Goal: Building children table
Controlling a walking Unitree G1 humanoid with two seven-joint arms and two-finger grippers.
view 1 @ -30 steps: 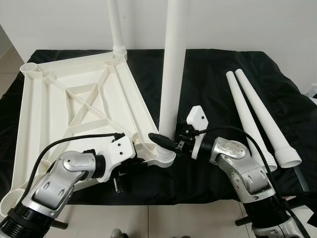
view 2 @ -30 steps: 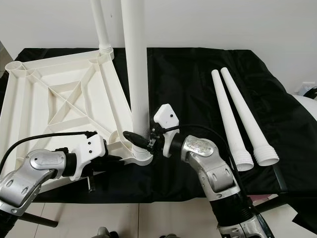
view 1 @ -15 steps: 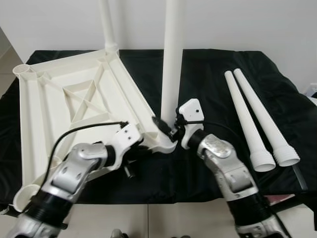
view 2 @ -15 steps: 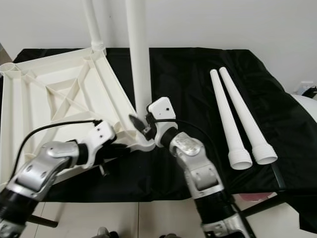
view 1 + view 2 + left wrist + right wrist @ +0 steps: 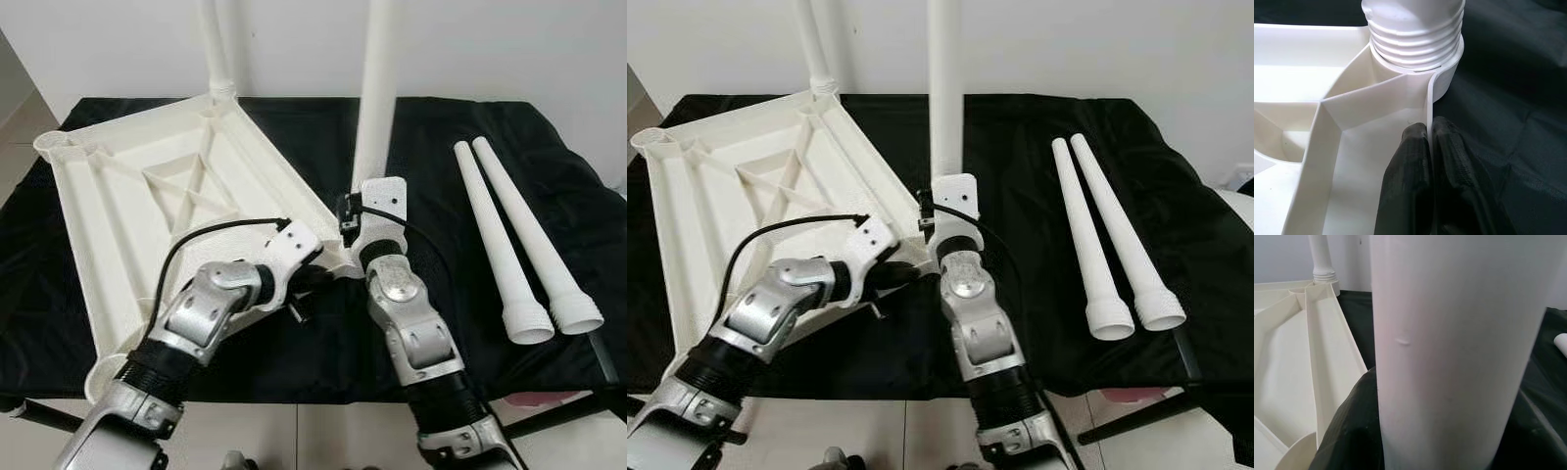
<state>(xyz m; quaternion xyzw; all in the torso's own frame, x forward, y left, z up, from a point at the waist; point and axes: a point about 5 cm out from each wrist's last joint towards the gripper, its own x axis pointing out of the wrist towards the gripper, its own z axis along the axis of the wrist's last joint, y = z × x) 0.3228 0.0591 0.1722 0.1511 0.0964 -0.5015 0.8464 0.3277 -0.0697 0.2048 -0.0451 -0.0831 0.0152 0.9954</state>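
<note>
Seating the tall white plastic leg [image 5: 375, 93], right gripper [image 5: 1415, 450] clasps it while left gripper [image 5: 1429, 147] pinches the upturned white ribbed tabletop [image 5: 147, 186]'s rim; next, likely twist it home.

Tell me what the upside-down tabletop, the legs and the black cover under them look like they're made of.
Tabletop: probably moulded plastic, off-white and matte, with thin ribs and corner sockets. Legs: likely the same plastic, smooth white hollow tubes with open ridged ends. Black cover: apparently thin woven fabric, creased with a slight sheen.

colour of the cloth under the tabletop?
Black. The cloth under the white tabletop shows best in the left eye view.
</note>
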